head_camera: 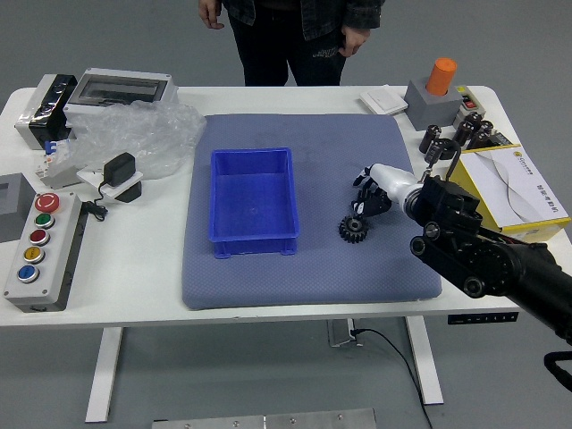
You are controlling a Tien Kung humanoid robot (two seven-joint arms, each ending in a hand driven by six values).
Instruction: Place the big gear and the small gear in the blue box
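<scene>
Gear (353, 230) seen on mat (322, 275), outside blue box (255, 246). Right hand (374, 196) held at gear's far edge, fingers loosely bent and apart, no grip seen; position presumably chosen so rim can be pinched. Second gear not seen, possibly hidden by hand.

A white table (134, 277) bears a mat (313, 281) and button panel (54, 268).

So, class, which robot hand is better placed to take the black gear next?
Likely the right: the right robot hand hangs over the mat, close by the black gear, while the left arm is out of view.
</scene>
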